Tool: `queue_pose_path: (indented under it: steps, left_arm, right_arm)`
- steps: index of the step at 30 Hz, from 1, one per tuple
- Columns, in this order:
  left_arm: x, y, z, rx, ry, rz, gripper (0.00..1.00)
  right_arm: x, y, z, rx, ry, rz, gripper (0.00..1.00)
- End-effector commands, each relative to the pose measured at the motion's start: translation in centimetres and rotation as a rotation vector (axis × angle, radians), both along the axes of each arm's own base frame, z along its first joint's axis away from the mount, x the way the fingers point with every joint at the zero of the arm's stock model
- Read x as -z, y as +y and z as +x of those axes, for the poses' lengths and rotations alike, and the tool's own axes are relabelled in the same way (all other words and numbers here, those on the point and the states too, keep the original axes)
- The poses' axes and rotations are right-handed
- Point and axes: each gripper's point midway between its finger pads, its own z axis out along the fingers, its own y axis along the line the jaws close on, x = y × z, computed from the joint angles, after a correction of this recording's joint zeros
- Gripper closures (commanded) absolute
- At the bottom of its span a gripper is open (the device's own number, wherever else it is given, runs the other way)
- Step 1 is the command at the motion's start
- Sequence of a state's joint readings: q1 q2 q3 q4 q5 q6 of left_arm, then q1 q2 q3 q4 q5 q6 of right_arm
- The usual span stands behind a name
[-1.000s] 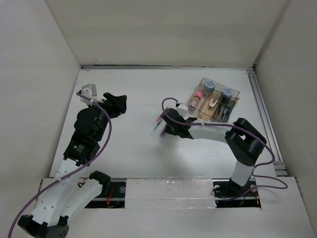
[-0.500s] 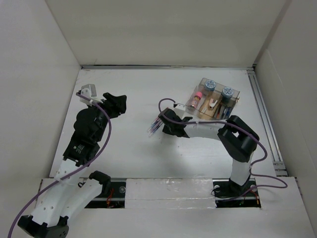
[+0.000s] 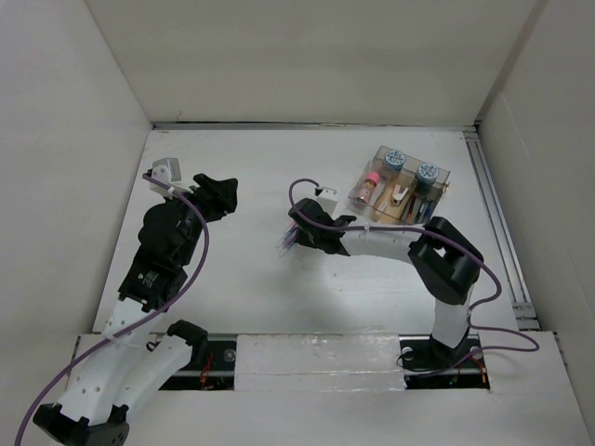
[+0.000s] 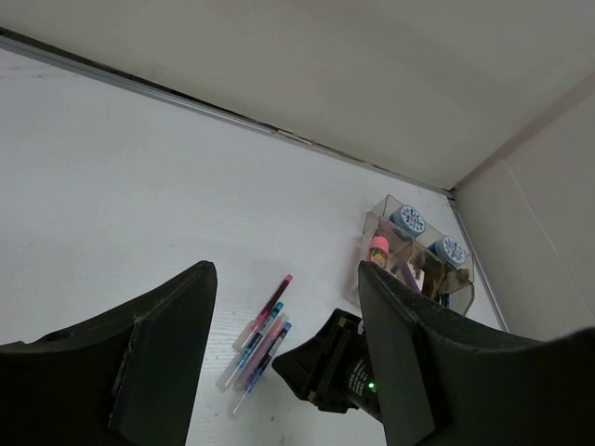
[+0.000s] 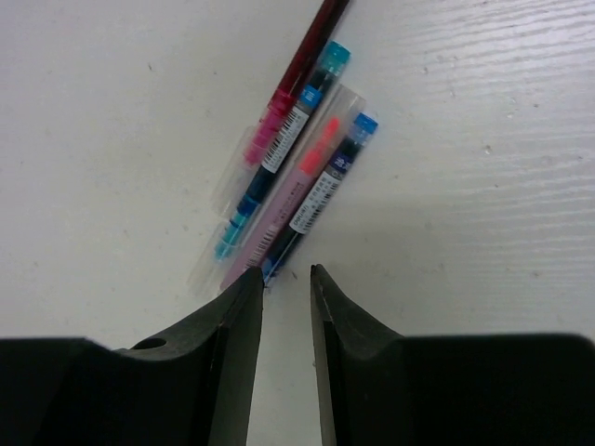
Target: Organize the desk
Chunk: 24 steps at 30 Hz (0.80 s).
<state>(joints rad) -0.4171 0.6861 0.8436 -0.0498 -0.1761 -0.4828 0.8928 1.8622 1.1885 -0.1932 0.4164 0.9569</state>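
Observation:
Several pens (image 3: 285,243) lie side by side on the white desk (image 3: 232,279): a dark red one, a teal one, a pink one and a blue one. They also show in the right wrist view (image 5: 297,167) and the left wrist view (image 4: 256,344). My right gripper (image 3: 294,232) sits low at the pens' near ends (image 5: 286,274). Its jaws are a narrow gap apart with nothing between them, and the left fingertip (image 5: 246,288) touches the pen tips. My left gripper (image 3: 225,189) is open and empty above the desk's left side (image 4: 288,269).
A small clear compartment box (image 3: 400,186) at the back right holds two blue-topped round items, a pink-capped item and small stationery; it also shows in the left wrist view (image 4: 418,251). A metal rail (image 3: 493,214) runs along the desk's right edge. White walls enclose the desk.
My right gripper has moved left across the desk, and the bundle of pens has shifted left with it. The left arm has not moved.

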Motion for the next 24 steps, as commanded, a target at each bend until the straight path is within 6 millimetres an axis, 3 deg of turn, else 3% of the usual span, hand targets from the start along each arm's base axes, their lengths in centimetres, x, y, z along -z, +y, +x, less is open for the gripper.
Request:
queue_pose_path:
  steps: [1, 10, 24]
  left_arm:
    - [-1.3, 0.1, -0.1, 0.001, -0.044, -0.008, 0.41]
    - [-1.5, 0.2, -0.2, -0.002, -0.055, -0.013, 0.41]
    - [-1.6, 0.3, -0.4, -0.003, -0.057, -0.012, 0.41]
  right_arm:
    - [-0.9, 2.1, 1.1, -0.019, -0.031, 0.027, 0.67]
    - [0.0, 3.3, 1.9, -0.024, -0.017, 0.022, 0.65]
    - [2.6, -0.1, 0.6, 0.025, 0.019, -0.092, 0.66]
